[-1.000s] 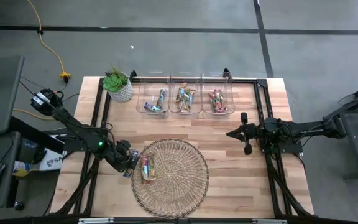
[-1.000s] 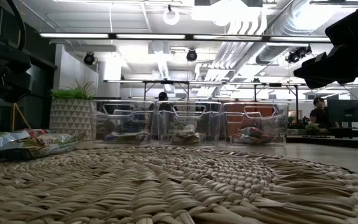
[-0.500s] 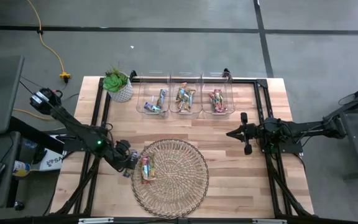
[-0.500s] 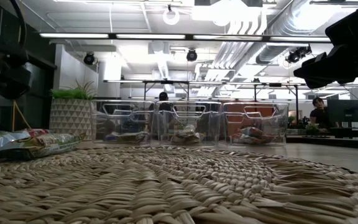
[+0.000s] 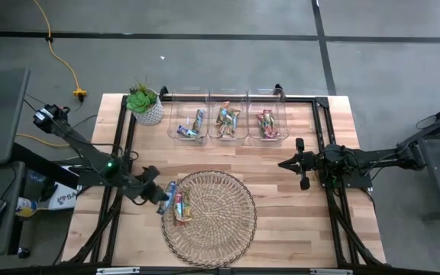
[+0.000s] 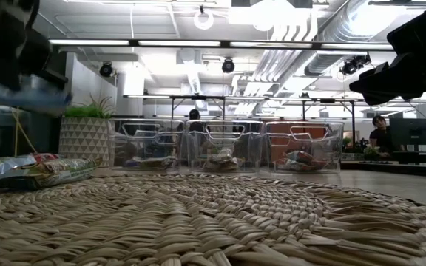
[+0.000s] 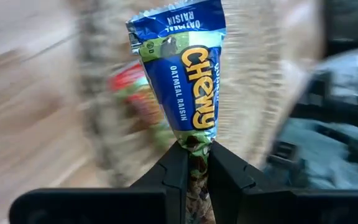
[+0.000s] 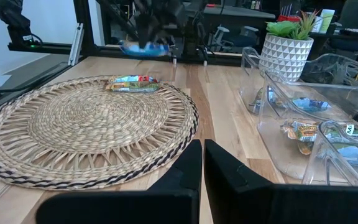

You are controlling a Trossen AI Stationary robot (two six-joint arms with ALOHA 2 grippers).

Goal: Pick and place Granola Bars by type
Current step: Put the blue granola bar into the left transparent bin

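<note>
Nearest the front edge of the light wooden bench (image 5: 281, 206) lies the round woven wicker mat (image 5: 216, 221). Two granola bars in red and green wrappers (image 5: 180, 210) rest together on its left part. Just beside the mat's left rim, the left gripper (image 7: 191, 163) hangs above the bench, its fingers (image 7: 174, 174) pinching the middle of a blue-wrapped granola bar (image 7: 180, 68) marked oatmeal raisin; that bar is lifted clear of the mat, as the low view shows it in the air over the two resting bars. Farther back on the right side of the bench, well apart from the mat, the right gripper (image 8: 202, 163) waits with its fingers pressed together and nothing between them. Along the far edge stand three clear plastic bins (image 5: 228, 99) in a row: the left one holds mostly blue bars, the middle one green and tan bars, the right one pink and red bars. At the far left corner, beside the bins, stands a small green plant in a white patterned pot (image 5: 145, 103).
</note>
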